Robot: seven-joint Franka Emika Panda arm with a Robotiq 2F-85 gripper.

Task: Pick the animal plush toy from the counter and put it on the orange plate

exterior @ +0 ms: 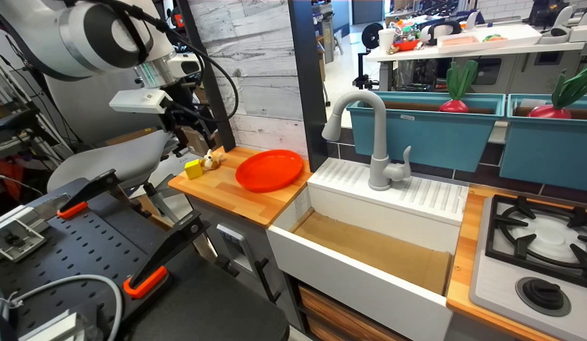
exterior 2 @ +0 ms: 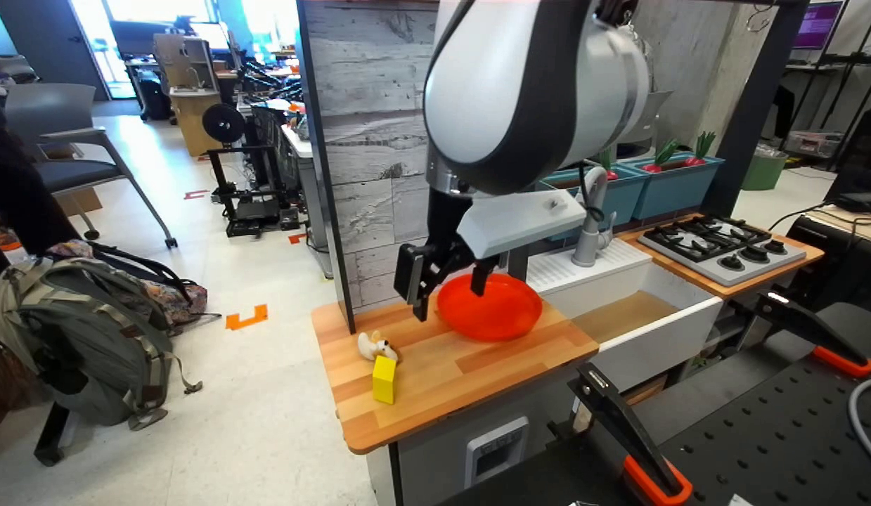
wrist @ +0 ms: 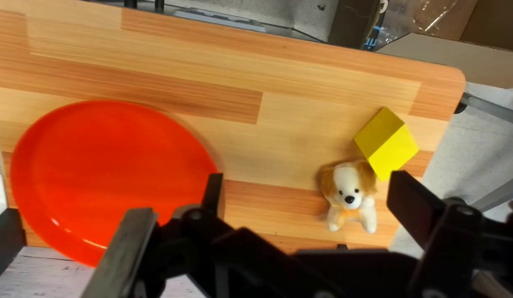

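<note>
The claw (wrist: 308, 190) hangs above the counter (wrist: 281, 153), its two fingers spread wide and nothing pinched between them. In the wrist view the toy dog (wrist: 349, 198) shows through the gap, well off centre, nearer there to the finger farther from the orange plate (wrist: 111, 145). It rests on the counter below, so the step in hand looks like the reach, with the pick not yet made. Right at the toy dog's ear is a yellow block (wrist: 386, 142); whether the two touch I cannot tell. The next move, I judge, calls for a shift away from the orange plate until the toy dog sits midway between the fingers, then a straight drop and a gentle squeeze around its body. The yellow block asks for care: a finger coming down on that side could knock it, or trap it along with the toy dog. The orange plate lies on the same counter, well apart from the toy dog, so the carry that follows should be a simple sideways one. In both exterior views the sink (exterior: 355, 289) comes just past the orange plate, so letting go near the middle seems safer.
</note>
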